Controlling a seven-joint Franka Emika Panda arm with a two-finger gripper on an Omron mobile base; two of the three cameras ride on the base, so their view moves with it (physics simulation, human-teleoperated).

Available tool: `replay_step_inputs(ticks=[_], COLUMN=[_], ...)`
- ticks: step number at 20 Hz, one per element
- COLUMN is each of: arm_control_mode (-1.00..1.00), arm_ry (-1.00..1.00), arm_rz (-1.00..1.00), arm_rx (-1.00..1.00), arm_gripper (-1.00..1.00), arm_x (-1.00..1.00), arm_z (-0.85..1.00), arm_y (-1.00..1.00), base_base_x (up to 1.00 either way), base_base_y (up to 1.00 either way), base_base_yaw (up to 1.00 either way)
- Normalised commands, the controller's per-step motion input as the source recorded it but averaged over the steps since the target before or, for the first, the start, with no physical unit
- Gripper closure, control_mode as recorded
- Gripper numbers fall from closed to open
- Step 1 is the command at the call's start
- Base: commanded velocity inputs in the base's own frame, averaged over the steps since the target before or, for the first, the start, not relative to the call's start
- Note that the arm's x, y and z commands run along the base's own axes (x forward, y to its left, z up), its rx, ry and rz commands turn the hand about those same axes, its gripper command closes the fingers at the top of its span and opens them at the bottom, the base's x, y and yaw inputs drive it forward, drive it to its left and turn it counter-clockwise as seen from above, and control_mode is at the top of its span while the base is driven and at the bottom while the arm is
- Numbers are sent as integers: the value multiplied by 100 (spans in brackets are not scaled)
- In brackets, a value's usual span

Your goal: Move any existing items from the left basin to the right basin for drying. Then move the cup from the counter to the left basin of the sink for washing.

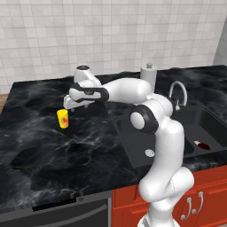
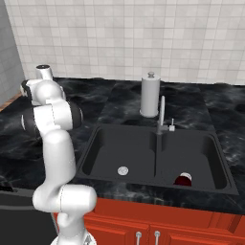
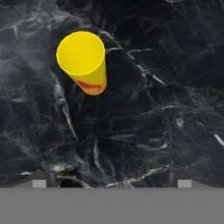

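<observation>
Small bright yellow tumbler cup [image 1: 63, 119] with red mark: upright on the glossy black marble worktop [image 1: 40, 142], well left of the sink, not yet moved. Hand [image 1: 67, 105]: higher than the cup but off to its side, jaws wide apart, holding nothing. Left matte black basin [image 2: 122, 153]: holds nothing but its drain. Right matte black basin [image 2: 201, 158]: dark red round bowl [image 2: 183, 180] near front edge; first step judged done.

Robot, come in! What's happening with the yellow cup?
Hand open, off to the side of cup. Cup upright on counter. Red bowl in right basin.
</observation>
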Motion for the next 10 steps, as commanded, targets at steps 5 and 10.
replay_step_inputs(ticks=[5,10], arm_control_mode=[-100,-100], arm_ry=[-1,-1], arm_rz=[1,1], arm_rx=[0,0], arm_gripper=[-100,-100], arm_x=[9,13], arm_z=[0,0], arm_y=[4,4], base_base_x=[0,0], base_base_y=[0,0], base_base_yaw=[0,0])
